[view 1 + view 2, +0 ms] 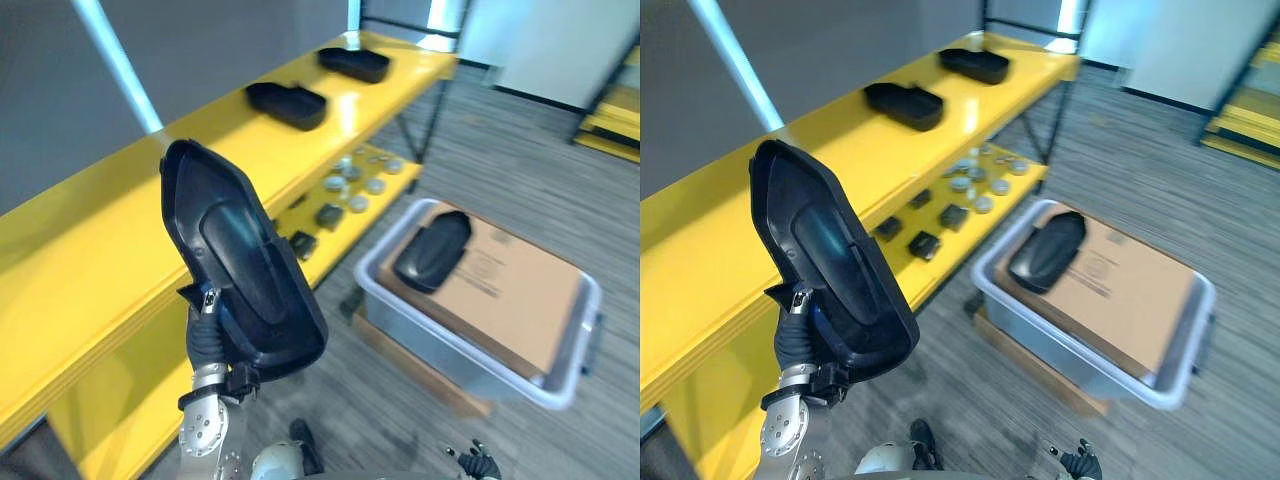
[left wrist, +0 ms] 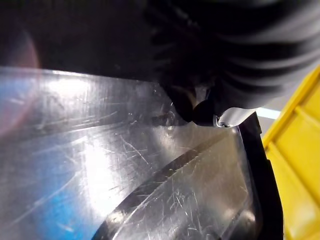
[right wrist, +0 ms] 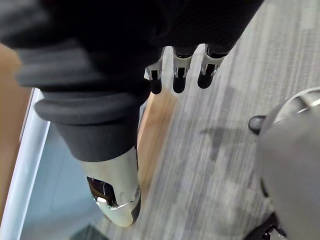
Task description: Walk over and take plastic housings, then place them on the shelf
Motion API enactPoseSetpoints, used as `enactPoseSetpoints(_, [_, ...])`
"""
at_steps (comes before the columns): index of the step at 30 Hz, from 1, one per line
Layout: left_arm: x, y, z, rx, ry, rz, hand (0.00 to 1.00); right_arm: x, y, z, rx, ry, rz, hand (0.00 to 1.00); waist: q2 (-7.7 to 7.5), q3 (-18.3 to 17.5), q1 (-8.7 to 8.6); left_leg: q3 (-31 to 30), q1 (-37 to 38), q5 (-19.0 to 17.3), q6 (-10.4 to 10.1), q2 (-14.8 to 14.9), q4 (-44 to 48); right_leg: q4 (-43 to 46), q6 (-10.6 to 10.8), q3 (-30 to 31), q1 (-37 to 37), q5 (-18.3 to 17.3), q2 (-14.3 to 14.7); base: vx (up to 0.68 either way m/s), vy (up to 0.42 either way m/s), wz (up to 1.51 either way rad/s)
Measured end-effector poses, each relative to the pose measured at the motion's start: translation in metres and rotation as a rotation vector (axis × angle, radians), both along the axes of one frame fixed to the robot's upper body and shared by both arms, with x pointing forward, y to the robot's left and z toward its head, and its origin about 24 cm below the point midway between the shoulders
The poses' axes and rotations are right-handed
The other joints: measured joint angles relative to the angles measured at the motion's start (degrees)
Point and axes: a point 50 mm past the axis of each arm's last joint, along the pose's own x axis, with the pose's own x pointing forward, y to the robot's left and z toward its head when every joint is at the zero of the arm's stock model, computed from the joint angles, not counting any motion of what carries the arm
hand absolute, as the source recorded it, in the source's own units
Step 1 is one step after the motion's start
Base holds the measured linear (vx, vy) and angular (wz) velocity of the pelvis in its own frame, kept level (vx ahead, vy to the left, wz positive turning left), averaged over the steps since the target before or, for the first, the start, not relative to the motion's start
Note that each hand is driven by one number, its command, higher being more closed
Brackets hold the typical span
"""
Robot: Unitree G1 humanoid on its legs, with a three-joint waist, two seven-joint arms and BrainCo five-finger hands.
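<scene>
1. The left hand (image 1: 212,338) has its fingers clamped on the long side rim of a black glossy moulded plastic housing (image 1: 240,255). A dark fingertip (image 2: 192,107) presses on its shiny face. The housing stands upright in the fingers.
2. Step, as I judge it: set the housing on the flat yellow shelf top (image 1: 90,250), which is bare just beside the fingers. To do it well, tip the housing flat, lower it until it rests, then let go. It is held by one long side only, so the free side may swing, and the edge could clip the shelf lip.
3. Farther along the shelf from the fingers lie a near black tray-shaped housing (image 1: 287,104) and a far black tray-shaped housing (image 1: 353,63). Both are well apart and not in the way.
4. Below the fingers, the lower yellow tier (image 1: 395,180) carries small round grey parts (image 1: 355,185) and dark blocks (image 1: 301,243).
5. Away from the shelf, a grey plastic tote (image 1: 450,350) holds a brown cardboard sheet (image 1: 510,290) with a spare black housing (image 1: 432,250) on top.
6. The right hand (image 3: 177,75) has its fingers straight and slightly apart. It holds nothing and hangs over the grey carpet (image 3: 210,165).
</scene>
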Motion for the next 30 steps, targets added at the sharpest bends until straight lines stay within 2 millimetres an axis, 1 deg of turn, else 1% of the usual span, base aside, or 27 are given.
enactPoseSetpoints(1, [0.0, 0.0, 0.0, 0.0, 0.001, 0.0, 1.0, 0.005, 0.004, 0.001, 0.01, -0.013, 0.005, 0.0, -0.68, 0.12, 0.06, -0.65, 0.33, -1.23, 0.4, -1.04, 0.26, 0.76, -0.14, -0.65, 0.87, 0.13, -1.0, 0.06, 0.104, 0.41])
enactPoseSetpoints(2, [0.0, 0.0, -0.001, 0.0, 0.002, -0.003, 1.0, 0.007, 0.006, 0.001, 0.01, -0.016, 0.011, 0.0, -0.9, 0.11, 0.05, -1.07, 0.44, -1.66, 0.5, -1.5, 0.44, 1.95, -0.2, -0.92, 0.95, 0.18, -1.73, 0.09, 0.138, 0.42])
enactPoseSetpoints(3, [0.0, -0.001, -0.001, 0.005, 0.004, -0.015, 1.0, 0.009, 0.008, 0.002, 0.005, -0.02, 0.035, 0.0, -1.03, 0.29, -0.08, -2.03, 1.06, -2.9, 0.48, -2.19, 1.18, 8.33, -0.6, -0.36, -0.12, 0.43, -4.26, 0.09, 0.123, 0.35])
enactPoseSetpoints(4, [0.001, -0.002, -0.001, 0.005, 0.003, -0.016, 1.0, 0.009, 0.009, 0.002, 0.005, -0.02, 0.042, 0.0, -1.01, 0.48, -0.14, -2.62, 1.48, -3.44, 0.34, -2.3, 1.57, 11.83, -1.57, 0.69, -1.0, 0.89, -5.36, 0.12, 0.156, 0.41])
enactPoseSetpoints(5, [0.002, -0.004, -0.001, 0.006, 0.005, -0.029, 1.0, 0.009, 0.01, 0.002, 0.006, -0.017, 0.052, 0.0, -0.85, 1.12, -0.24, -3.85, 2.82, -4.48, 0.39, -2.3, 2.12, 19.88, -4.93, 5.06, -3.93, 2.64, -6.94, 0.08, 0.102, 0.31])
enactPoseSetpoints(6, [0.003, -0.004, -0.002, 0.008, 0.007, -0.033, 1.0, 0.008, 0.011, 0.002, 0.008, -0.013, 0.055, 0.0, -0.75, 1.35, -0.29, -4.8, 3.27, -4.87, 0.34, -2.32, 2.12, 23.75, -6.32, 8.36, -5.62, 2.67, -6.84, 0.13, 0.126, 0.6])
enactPoseSetpoints(7, [0.007, -0.005, -0.003, 0.027, 0.013, -0.053, 1.0, 0.008, 0.013, 0.002, 0.008, -0.011, 0.063, 0.0, -0.81, 1.61, -0.99, -7.02, 4.27, -5.02, 0.09, -2.53, 1.44, 31.42, -5.49, 16.68, -10.22, -0.29, -4.02, 0.12, 0.088, 0.6])
enactPoseSetpoints(8, [0.008, -0.004, -0.005, 0.034, 0.019, -0.058, 1.0, 0.008, 0.014, 0.001, 0.005, -0.006, 0.07, 0.0, -0.83, 1.82, -1.59, -7.85, 4.88, -4.94, -0.02, -2.68, 0.73, 32.66, -4.69, 19.15, -11.58, -1.34, -2.33, 0.15, 0.098, 0.73])
enactPoseSetpoints(9, [0.009, -0.004, -0.009, 0.039, 0.037, -0.061, 1.0, 0.008, 0.017, 0.001, 0.005, -0.003, 0.089, 0.0, -0.93, 1.88, -2.01, -9.45, 6.47, -4.68, -0.43, -3.34, -1.29, 32.38, -4.02, 23.11, -13.88, -3.38, 0.45, 0.13, 0.062, 0.52])
enactPoseSetpoints(10, [0.01, -0.006, -0.014, 0.034, 0.057, -0.066, 1.0, 0.008, 0.02, 0.0, 0.005, 0.0, 0.114, 0.0, -1.12, 1.8, -2.57, -10.58, 7.51, -4.09, -1.3, -3.81, -2.05, 30.05, -3.62, 25.61, -16.08, -4.92, 2.92, 0.12, 0.052, 0.49])
enactPoseSetpoints(11, [0.01, -0.007, -0.016, 0.031, 0.067, -0.071, 1.0, 0.007, 0.022, 0.0, 0.007, 0.004, 0.121, 0.0, -1.16, 1.8, -3.05, -11.31, 7.89, -3.98, -1.45, -4.04, -1.99, 28.27, -3.15, 26.77, -16.92, -5.3, 4.07, 0.1, 0.02, 0.51])
enactPoseSetpoints(12, [0.011, -0.011, -0.019, 0.027, 0.08, -0.088, 1.0, 0.006, 0.023, 0.0, 0.011, 0.002, 0.121, 0.0, -1.21, 1.78, -3.55, -12.66, 8.34, -4.05, -1.36, -4.62, -1.95, 24.95, -2.86, 29.25, -18.05, -5.47, 5.67, 0.14, -0.008, 0.92])
enactPoseSetpoints(13, [0.016, -0.021, -0.02, 0.017, 0.08, -0.13, 1.0, 0.0, 0.023, -0.001, 0.012, 0.014, 0.109, 0.0, -1.32, 1.78, -4.38, -15.72, 8.37, -4.23, -1.09, -5.85, -1.56, 20.24, -2.24, 35.66, -19.93, -5.75, 8.4, 0.15, -0.023, 1.12])
enactPoseSetpoints(14, [0.017, -0.024, -0.019, 0.013, 0.074, -0.142, 1.0, -0.002, 0.022, -0.001, 0.009, 0.015, 0.108, 0.0, -1.5, 1.79, -5.01, -17.0, 8.2, -4.34, -1.02, -6.39, -1.18, 18.82, -2.15, 38.53, -20.43, -5.7, 9.29, 0.16, -0.036, 1.33])
enactPoseSetpoints(15, [0.019, -0.029, -0.017, 0.01, 0.065, -0.158, 1.0, -0.002, 0.021, 0.0, 0.003, 0.009, 0.108, 0.0, -1.75, 1.83, -5.56, -18.86, 8.09, -4.61, -0.87, -7.06, -0.5, 17.06, -1.88, 42.8, -20.7, -5.53, 10.4, 0.14, -0.062, 1.24])
enactPoseSetpoints(16, [0.02, -0.033, -0.016, 0.006, 0.059, -0.174, 1.0, -0.005, 0.02, 0.0, 0.0, 0.009, 0.105, 0.0, -2.12, 1.8, -5.64, -20.9, 8.1, -5.14, -0.7, -7.92, 0.12, 15.17, -1.06, 46.23, -20.53, -5.04, 11.08, 0.16, -0.097, 1.18])
enactPoseSetpoints(17, [0.02, -0.035, -0.016, 0.009, 0.057, -0.18, 1.0, -0.008, 0.02, -0.001, 0.002, 0.018, 0.106, 0.0, -2.56, 1.48, -5.2, -22.29, 8.5, -5.61, -1.11, -8.42, 0.22, 13.61, -0.63, 46.33, -20.32, -4.63, 10.83, 0.21, -0.156, 1.02])
enactPoseSetpoints(18, [0.02, -0.037, -0.015, 0.012, 0.052, -0.181, 1.0, -0.011, 0.021, -0.002, 0.005, 0.026, 0.114, 0.0, -2.83, 1.15, -4.56, -24.09, 8.39, -6.27, -1.82, -8.56, 0.9, 11.02, -1.34, 44.58, -19.65, -3.7, 10.45, 0.19, -0.16, 0.71])
enactPoseSetpoints(19, [0.02, -0.037, -0.015, 0.012, 0.051, -0.18, 1.0, -0.011, 0.023, -0.002, 0.009, 0.027, 0.123, 0.0, -3.0, 1.05, -4.55, -24.87, 8.27, -6.58, -2.23, -8.52, 1.17, 9.28, -1.87, 43.67, -19.02, -2.81, 10.43, 0.26, -0.253, 0.78])
enactPoseSetpoints(20, [0.02, -0.037, -0.015, 0.011, 0.05, -0.179, 1.0, -0.012, 0.026, -0.002, 0.02, 0.029, 0.141, 0.0, -3.7, 0.63, -4.45, -25.76, 7.69, -7.38, -2.82, -8.39, 1.97, 5.61, -3.05, 42.26, -17.54, 0.06, 10.28, 0.27, -0.278, 0.65])
enactPoseSetpoints(21, [0.021, -0.039, -0.018, 0.002, 0.06, -0.18, 1.0, -0.013, 0.027, -0.003, 0.029, 0.034, 0.146, 0.0, -3.85, 0.04, -4.12, -25.9, 7.08, -8.88, -3.18, -7.16, 3.4, 3.08, -2.36, 40.79, -16.05, 2.99, 10.72, 0.23, -0.236, 0.56])
enactPoseSetpoints(22, [0.021, -0.04, -0.019, -0.003, 0.068, -0.182, 1.0, -0.014, 0.027, -0.003, 0.028, 0.033, 0.144, 0.0, -3.08, -0.35, -4.16, -24.89, 6.57, -9.69, -3.96, -5.6, 4.26, 1.59, -2.97, 39.68, -15.23, 3.45, 11.33, 0.2, -0.194, 0.44])
enactPoseSetpoints(23, [0.022, -0.041, -0.02, -0.01, 0.071, -0.185, 1.0, -0.013, 0.028, -0.003, 0.028, 0.028, 0.141, 0.0, -2.35, -0.78, -4.65, -22.21, 5.93, -10.17, -4.61, -3.01, 5.33, -0.09, -3.27, 38.26, -14.33, 3.63, 12.04, 0.23, -0.216, 0.47])
enactPoseSetpoints(24, [0.026, -0.045, -0.02, -0.019, 0.069, -0.197, 1.0, -0.013, 0.024, -0.003, 0.02, 0.026, 0.136, 0.0, -1.53, -0.96, -4.8, -20.49, 6.3, -9.02, -5.53, -1.03, 5.53, -1.16, -3.72, 36.87, -13.44, 3.79, 12.86, 0.27, -0.247, 0.45])
enactPoseSetpoints(26, [0.028, -0.048, -0.02, -0.02, 0.067, -0.208, 1.0, -0.013, 0.024, -0.003, 0.02, 0.025, 0.134, 0.0, -1.34, -1.06, -4.83, -19.81, 7.46, -8.2, -6.42, -0.48, 4.2, -2.13, -3.96, 36.34, -12.16, 3.85, 13.4, 0.19, -0.149, 0.23])
enactPoseSetpoints(28, [0.03, -0.051, -0.018, -0.02, 0.058, -0.224, 1.0, -0.014, 0.024, -0.003, 0.019, 0.025, 0.134, 0.0, -1.59, -1.21, -4.92, -19.41, 9.24, -7.48, -7.33, -0.3, 2.15, -3.36, -4.24, 35.93, -10.56, 3.77, 13.68, 0.12, -0.071, 0.08])
enactPoseSetpoints(30, [0.034, -0.054, -0.016, -0.01, 0.045, -0.235, 1.0, -0.016, 0.023, -0.003, 0.017, 0.029, 0.129, 0.0, -1.65, -1.26, -4.94, -18.27, 9.51, -7.28, -7.28, -0.31, 1.38, -4.0, -4.28, 35.64, -10.2, 3.79, 13.61, 0.06, -0.013, 0.04])
